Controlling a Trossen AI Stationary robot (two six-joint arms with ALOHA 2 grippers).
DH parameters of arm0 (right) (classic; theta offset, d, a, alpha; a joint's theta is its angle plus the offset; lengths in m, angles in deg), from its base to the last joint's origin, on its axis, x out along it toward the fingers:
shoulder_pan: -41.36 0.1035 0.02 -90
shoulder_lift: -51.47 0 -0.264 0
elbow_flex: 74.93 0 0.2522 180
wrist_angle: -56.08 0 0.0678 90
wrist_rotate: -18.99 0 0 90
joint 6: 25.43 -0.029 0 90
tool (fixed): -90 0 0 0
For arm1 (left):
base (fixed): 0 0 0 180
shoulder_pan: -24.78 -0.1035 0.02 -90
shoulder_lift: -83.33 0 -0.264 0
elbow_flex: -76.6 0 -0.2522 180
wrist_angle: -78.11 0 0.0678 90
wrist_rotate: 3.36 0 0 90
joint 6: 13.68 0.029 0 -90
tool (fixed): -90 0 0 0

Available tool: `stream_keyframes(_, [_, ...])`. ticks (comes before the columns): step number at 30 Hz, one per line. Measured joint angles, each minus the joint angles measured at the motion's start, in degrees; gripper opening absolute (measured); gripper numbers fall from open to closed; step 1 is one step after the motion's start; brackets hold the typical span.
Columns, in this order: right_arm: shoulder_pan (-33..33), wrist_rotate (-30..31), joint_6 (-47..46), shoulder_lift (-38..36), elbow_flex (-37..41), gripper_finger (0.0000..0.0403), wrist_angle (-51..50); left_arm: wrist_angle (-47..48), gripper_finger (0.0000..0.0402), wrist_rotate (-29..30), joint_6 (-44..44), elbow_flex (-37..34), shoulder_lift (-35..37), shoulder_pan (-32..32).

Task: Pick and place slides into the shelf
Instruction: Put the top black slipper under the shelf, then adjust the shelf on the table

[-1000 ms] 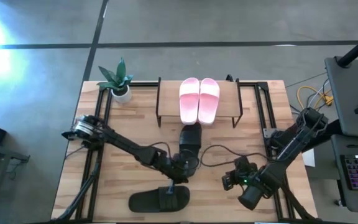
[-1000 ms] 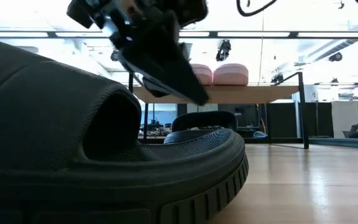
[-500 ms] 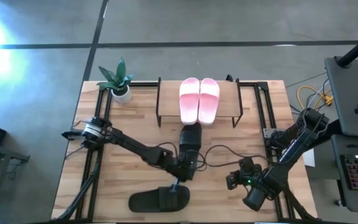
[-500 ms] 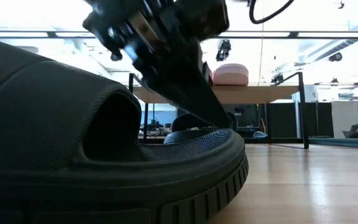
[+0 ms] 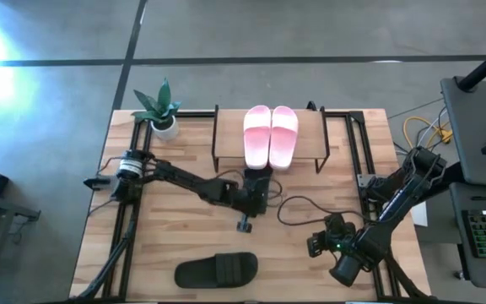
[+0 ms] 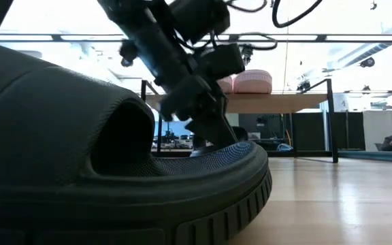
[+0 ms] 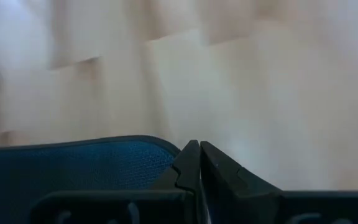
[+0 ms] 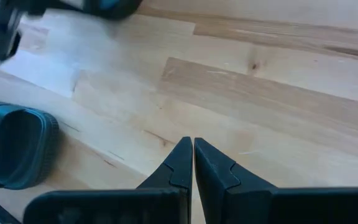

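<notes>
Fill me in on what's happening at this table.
A two-armed robot is putting slides on a small shelf. Two pink slides already sit on its top board. The left gripper, fingers shut, is at a dark slide just before the shelf. Another dark slide lies near the table's front edge. The right gripper waits, shut.

Closed right gripper [image 8: 192, 163] over table [image 8: 278, 93], dark slide [image 8: 14, 146] nearby.

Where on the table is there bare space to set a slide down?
Bare wood lies between the plant and the left gripper, and right of the dark slide toward the right gripper. The shelf middle is crowded with pink slides.
</notes>
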Motion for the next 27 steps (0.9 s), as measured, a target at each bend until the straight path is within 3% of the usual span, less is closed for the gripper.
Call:
stream_keyframes(9, [0.00, 0.00, -2.97, 0.00, 0.02, 0.0008, -0.89, -1.54, 0.0000, 3.44, 4.57, -0.35, -0.07, -7.63])
stream_keyframes(16, [0.00, 0.00, -2.97, 0.00, 0.02, 0.0008, -0.89, -1.90, 0.0000, 6.75, 4.75, -0.02, 0.26, -9.04])
stream_keyframes(21, [0.00, 0.02, -2.95, 0.02, 0.02, 0.0008, -0.98, -2.04, 0.0000, 8.43, 2.86, -0.13, 2.76, -5.71])
stream_keyframes(27, [0.02, 0.00, -2.91, 0.02, 0.02, 0.0008, -1.91, 2.14, 0.0000, 11.94, -3.65, -0.45, 9.24, 3.48])
